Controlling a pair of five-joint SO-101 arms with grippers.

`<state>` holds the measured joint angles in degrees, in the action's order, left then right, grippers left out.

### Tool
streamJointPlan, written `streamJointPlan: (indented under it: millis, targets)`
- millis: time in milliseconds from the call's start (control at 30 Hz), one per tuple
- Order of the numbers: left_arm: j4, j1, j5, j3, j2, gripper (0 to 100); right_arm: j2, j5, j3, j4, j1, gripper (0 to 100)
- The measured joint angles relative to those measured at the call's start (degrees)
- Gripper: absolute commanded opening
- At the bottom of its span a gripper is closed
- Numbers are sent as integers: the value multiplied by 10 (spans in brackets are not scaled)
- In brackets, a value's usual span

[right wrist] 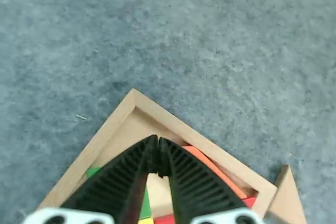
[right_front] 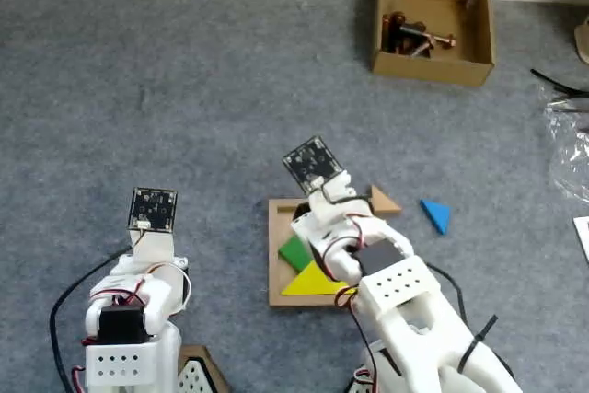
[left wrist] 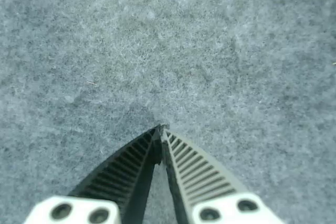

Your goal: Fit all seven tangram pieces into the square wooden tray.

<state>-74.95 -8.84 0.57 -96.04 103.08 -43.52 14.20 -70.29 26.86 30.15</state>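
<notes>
Your right end effector (right wrist: 157, 141), pinched shut on nothing, hangs over the far corner of the wooden tray (right wrist: 107, 129), so lowering it could knock the seated pieces (right_front: 310, 283) askew, while the blue triangle (right_front: 435, 214) lies outside toward the desk's right edge.

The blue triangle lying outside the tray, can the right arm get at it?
Probably yes: the blue triangle lies uncovered on open carpet, near the right gripper over the tray.

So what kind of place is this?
Probably a small robotics test bench: two white robot arms sit on a grey felt table, with a wooden puzzle tray and a cardboard box of odds and ends.
</notes>
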Motion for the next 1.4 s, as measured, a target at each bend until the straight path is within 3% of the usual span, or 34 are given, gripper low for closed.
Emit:
streamJointPlan:
  millis: [500,933,1200,1400]
  targets:
    - [0,0,0,0,0,6,161,21,-4,-84,-26,5]
    - [0,0,0,0,0,6,170,25,-3,-91,-49,5]
    - [0,0,0,0,0,6,170,25,40,-3,-62,5]
    - [0,0,0,0,0,6,171,25,47,8,-108,5]
